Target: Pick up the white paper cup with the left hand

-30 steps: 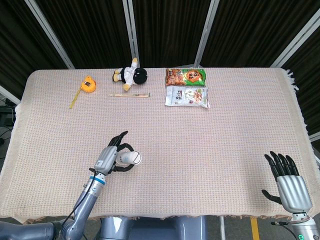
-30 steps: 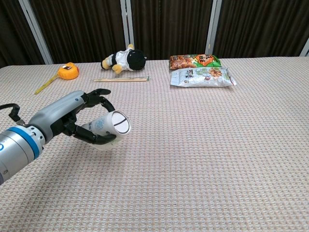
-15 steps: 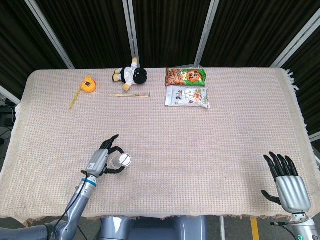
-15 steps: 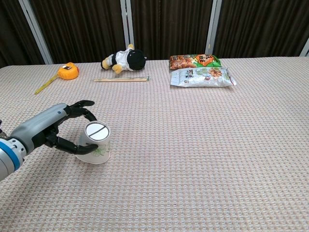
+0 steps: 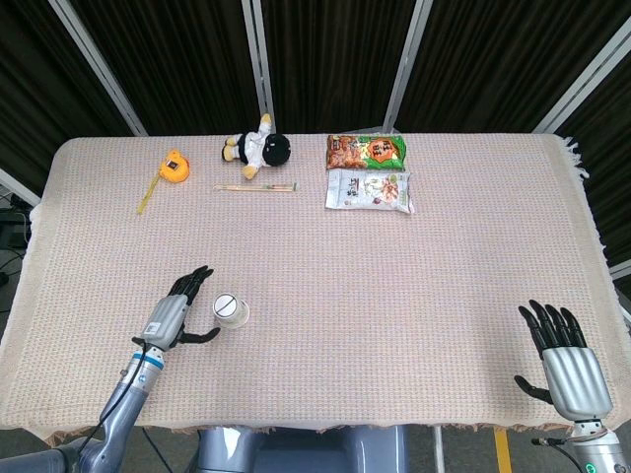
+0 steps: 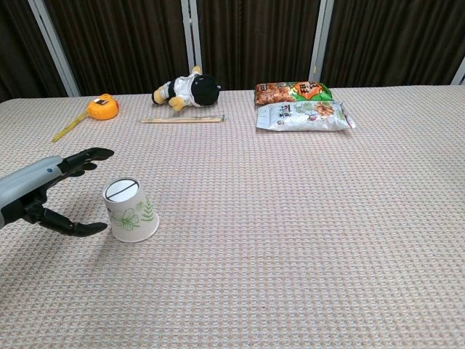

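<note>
The white paper cup, printed with green leaves, stands upside down on the tablecloth at the front left. My left hand lies just to the left of it, fingers spread, a small gap between fingertips and cup. It holds nothing. My right hand hovers at the front right corner of the table with its fingers spread; only the head view shows it.
At the back lie an orange tape measure, a plush toy, a pair of chopsticks and two snack bags. A woven cloth covers the table.
My left hand set the cup down upside down, let go and drew back to the left. The right hand has stayed still.
</note>
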Controlling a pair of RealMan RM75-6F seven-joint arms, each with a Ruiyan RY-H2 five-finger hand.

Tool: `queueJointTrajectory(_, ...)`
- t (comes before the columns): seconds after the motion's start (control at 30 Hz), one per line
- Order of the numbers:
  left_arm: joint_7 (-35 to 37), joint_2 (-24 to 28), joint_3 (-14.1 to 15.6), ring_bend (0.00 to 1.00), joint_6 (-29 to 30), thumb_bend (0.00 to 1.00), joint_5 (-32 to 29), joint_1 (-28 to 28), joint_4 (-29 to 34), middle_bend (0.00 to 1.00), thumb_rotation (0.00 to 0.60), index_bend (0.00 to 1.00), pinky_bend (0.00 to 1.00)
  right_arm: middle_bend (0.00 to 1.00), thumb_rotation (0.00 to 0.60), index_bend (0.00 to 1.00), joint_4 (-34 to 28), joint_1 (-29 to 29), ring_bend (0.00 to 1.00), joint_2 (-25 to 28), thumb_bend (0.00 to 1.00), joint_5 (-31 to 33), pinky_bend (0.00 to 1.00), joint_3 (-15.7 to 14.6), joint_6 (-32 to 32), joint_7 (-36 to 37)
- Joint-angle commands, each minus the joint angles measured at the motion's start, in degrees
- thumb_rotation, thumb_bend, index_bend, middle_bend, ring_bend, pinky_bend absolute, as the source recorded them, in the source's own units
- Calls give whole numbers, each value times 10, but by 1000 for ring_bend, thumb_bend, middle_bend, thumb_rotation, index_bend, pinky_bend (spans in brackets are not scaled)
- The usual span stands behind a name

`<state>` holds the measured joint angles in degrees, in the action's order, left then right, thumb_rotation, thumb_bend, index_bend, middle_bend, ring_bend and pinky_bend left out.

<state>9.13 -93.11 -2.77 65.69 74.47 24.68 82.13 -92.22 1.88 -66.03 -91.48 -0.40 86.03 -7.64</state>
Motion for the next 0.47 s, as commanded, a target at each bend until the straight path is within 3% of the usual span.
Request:
queueJointTrajectory(0.03,0,15,2,0,10,155,12,-6,11,0,600,0,0,0,600,0,1,0,0,0,15,0,0,1,1,0)
queueJointTrajectory(0.13,-17,33,10,0,47,136,42,-18,15,0,600,0,0,0,600,0,2,0,0,0,12,1,0,2,1,1)
queueJointTrajectory(0.37,-237,94,41,0,203,95,113,-83,33,0,600,0,0,0,600,0,11,2,0,-10,6,8,0,8,1,-16)
queueJointTrajectory(0.47,-268,111,47,0,247,93,120,-111,49,0,600,0,0,0,600,0,12,2,0,-14,6,4,0,7,4,-19)
